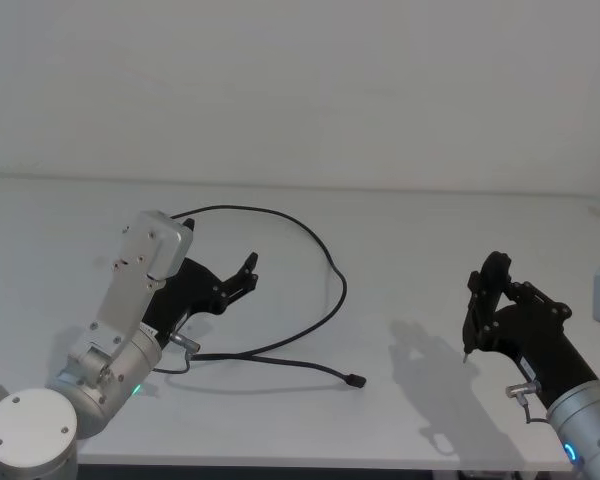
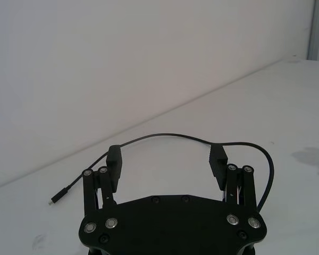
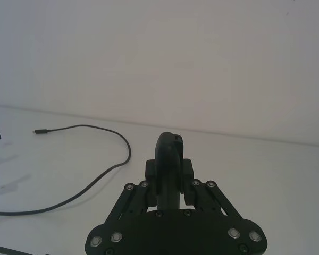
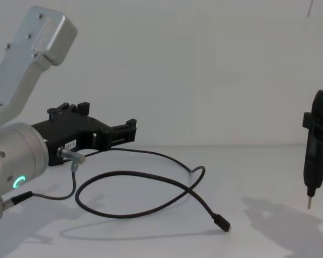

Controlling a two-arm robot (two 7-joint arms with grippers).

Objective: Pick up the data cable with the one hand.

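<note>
Over the cable [image 1: 343, 288], the left hand [image 2: 166, 158] hovers wide open, pre-grasp; next, lower and close. Right hand [image 1: 490, 288] idles apart, holding a tool [image 4: 314, 161].

Looped data cable [image 1: 343, 288] near left gripper [image 2: 166, 158]

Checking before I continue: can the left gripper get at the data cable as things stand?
Probably yes. The left gripper is open and faces the data cable, which lies loose on the table just ahead of it with nothing between. The right gripper, shut on a pen-like tool, sits far off.
</note>
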